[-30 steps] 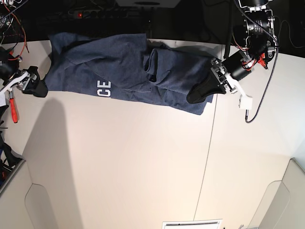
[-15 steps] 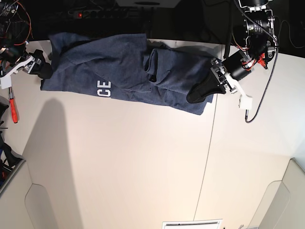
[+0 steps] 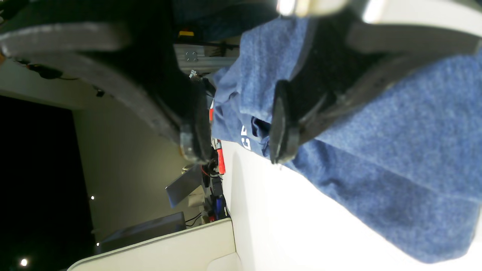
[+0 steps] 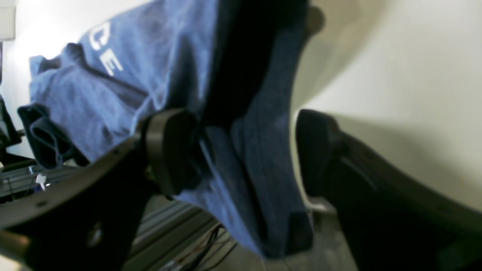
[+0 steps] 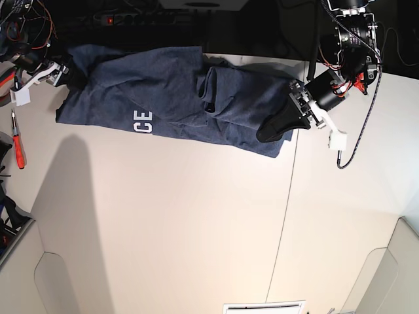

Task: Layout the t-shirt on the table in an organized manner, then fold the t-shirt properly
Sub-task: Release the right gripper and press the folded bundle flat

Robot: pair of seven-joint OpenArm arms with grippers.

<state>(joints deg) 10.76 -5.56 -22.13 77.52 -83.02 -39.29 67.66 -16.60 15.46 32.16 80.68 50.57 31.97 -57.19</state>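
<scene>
The dark navy t-shirt (image 5: 170, 91) lies crumpled in a long band across the far part of the cream table (image 5: 170, 222), with white letters "CE" (image 5: 143, 122) showing. My left gripper (image 5: 265, 133) rests at the shirt's right end. In the left wrist view it (image 3: 237, 146) is open, with one finger (image 3: 282, 124) lying on the fabric (image 3: 395, 150). My right gripper (image 5: 65, 70) is at the shirt's far left corner. In the right wrist view it (image 4: 244, 150) is open, with a fold of the shirt (image 4: 256, 124) hanging between the jaws.
A dark seam (image 5: 285, 216) runs down the table at the right. A red-handled tool (image 5: 18, 147) lies at the left edge. A white tag (image 5: 337, 139) hangs by the left arm. The table's far edge (image 5: 262, 60) borders dark clutter and cables.
My right gripper has moved along the shirt's left edge toward the far left corner. The shirt's left side has not moved. The left arm has not moved.
</scene>
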